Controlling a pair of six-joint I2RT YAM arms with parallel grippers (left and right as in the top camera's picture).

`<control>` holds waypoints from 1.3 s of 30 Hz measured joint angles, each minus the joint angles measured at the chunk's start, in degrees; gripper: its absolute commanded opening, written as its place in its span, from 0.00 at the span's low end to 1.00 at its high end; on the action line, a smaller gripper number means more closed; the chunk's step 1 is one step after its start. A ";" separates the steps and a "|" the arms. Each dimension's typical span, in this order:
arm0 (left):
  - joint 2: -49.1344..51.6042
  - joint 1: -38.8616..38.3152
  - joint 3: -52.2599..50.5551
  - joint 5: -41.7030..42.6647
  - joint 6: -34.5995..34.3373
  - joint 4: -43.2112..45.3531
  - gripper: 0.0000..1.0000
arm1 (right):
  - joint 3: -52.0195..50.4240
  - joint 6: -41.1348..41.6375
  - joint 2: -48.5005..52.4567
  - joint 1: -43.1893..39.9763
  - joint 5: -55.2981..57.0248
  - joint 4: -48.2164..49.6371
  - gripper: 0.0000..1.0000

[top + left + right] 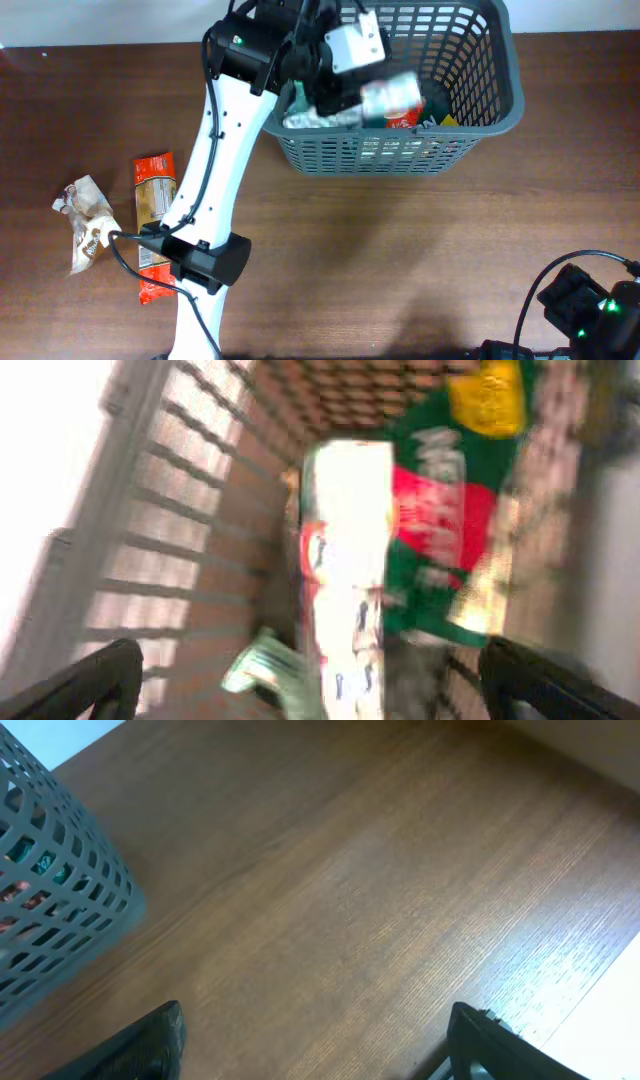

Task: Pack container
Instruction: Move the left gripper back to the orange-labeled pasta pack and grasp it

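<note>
The dark grey slotted container stands at the back of the table, with snack packets inside. My left gripper hangs over its left part, jaws wide open. Below it a blurred white and red packet lies or drops loose onto a green packet. In the left wrist view my open jaws frame the white packet, the green and red packet and the container's wall. My right gripper is open and empty above bare wood, with the container's corner at its left.
On the table's left lie an orange and red snack packet, partly under the left arm, and a crumpled beige packet. The right arm rests at the front right corner.
</note>
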 measured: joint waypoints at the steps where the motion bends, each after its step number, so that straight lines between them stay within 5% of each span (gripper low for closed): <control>1: 0.00 0.31 -0.04 -2.40 -2.95 5.99 0.99 | 0.00 0.02 0.00 0.04 -0.02 -0.09 0.81; 4: -0.02 3.08 0.46 -12.15 -16.06 17.97 0.99 | 0.00 0.00 0.00 0.09 -0.02 0.02 0.80; 6: -0.39 6.49 0.81 -16.81 -25.00 17.57 0.99 | 0.00 0.02 0.00 0.09 -0.02 0.02 0.80; 11: -1.01 22.80 0.70 -22.40 -46.38 -0.35 1.00 | 0.00 0.00 0.00 1.14 0.00 1.22 0.81; 14: -1.01 30.95 -0.42 -23.28 -52.19 -12.33 1.00 | 0.00 -0.20 0.00 2.19 0.00 2.97 0.81; 18: -1.01 34.91 -5.09 -22.91 -53.42 -19.80 0.99 | 0.00 -0.35 0.00 3.78 0.00 4.63 0.81; 28: -0.85 32.54 -45.46 -23.02 -50.75 -18.18 0.89 | 0.00 -1.79 0.02 4.44 0.04 6.91 0.77; 33: -3.19 32.59 -55.25 -23.50 -49.51 -16.44 0.89 | 0.00 -1.99 0.66 4.44 0.02 7.34 0.77; 39: -26.29 32.59 -79.12 -23.58 -50.42 -8.48 0.95 | 0.00 -2.01 3.28 8.81 1.81 9.09 0.77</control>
